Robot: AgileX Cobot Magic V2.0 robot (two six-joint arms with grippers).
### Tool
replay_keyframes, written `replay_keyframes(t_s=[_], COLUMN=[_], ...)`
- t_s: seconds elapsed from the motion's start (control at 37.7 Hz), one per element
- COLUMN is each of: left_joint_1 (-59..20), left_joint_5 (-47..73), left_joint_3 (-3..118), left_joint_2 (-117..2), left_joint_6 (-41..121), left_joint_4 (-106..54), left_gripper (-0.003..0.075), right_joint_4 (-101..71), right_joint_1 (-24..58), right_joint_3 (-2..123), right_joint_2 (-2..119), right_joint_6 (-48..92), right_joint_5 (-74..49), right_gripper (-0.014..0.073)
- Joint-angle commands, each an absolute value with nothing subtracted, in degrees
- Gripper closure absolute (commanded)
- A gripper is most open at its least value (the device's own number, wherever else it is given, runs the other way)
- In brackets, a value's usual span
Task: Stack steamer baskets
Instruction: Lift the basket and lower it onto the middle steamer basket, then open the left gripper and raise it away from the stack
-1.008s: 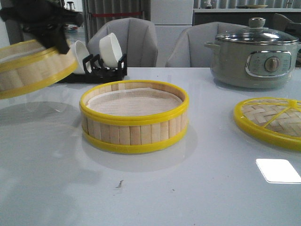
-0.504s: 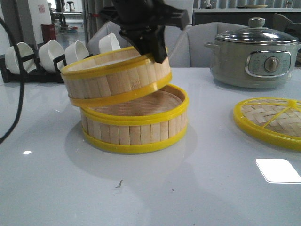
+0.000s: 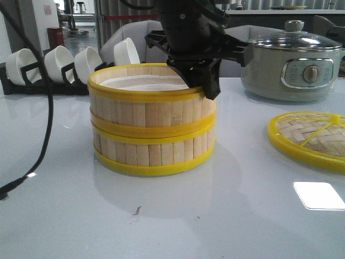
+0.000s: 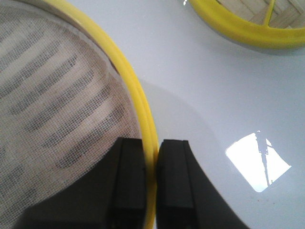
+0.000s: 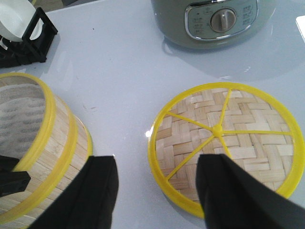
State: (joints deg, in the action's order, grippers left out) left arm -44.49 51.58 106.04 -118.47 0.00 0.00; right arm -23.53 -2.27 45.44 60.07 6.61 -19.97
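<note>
Left pincer [image 4: 152,191] is clamping the right-hand rim of the upper steamer basket [image 3: 145,110], which is sitting squarely on the lower steamer basket [image 3: 153,154] directly beneath; release is likely straight up. Right pincer [image 5: 155,191] is hanging wide open, empty, above the lid [image 5: 226,143]

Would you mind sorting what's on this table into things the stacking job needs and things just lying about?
Needed:
upper bamboo-slat steamer basket
lower bamboo-slat steamer basket
left gripper

Lying about:
flat woven-bamboo lid
grey-green electric pot
white bowls in black rack
</note>
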Motion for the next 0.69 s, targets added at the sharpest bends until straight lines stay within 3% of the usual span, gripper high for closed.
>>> replay_keyframes(t_s=[0.0,0.37,0.66], left_joint_1=[-45.20,-45.20,-45.20], left_joint_5=[47.96,47.85,47.23], left_joint_3=[108.06,108.06,108.20], left_joint_2=[-114.87,-115.09,-115.09], left_joint_6=[0.00,0.00,0.00], left_joint_4=[-0.46,-0.46,-0.46], left_gripper=[0.0629,0.0599,0.0291], right_joint_4=[-23.72,-23.72,-23.72], right_joint_1=[-2.19,-2.19,-2.19], right_joint_3=[47.54,47.54,47.54], right_joint_2=[59.27,59.27,59.27], right_joint_6=[7.21,7.21,7.21], right_joint_5=[-16.34,-16.34,-16.34], right_gripper=[0.0118,0.0118,0.0118])
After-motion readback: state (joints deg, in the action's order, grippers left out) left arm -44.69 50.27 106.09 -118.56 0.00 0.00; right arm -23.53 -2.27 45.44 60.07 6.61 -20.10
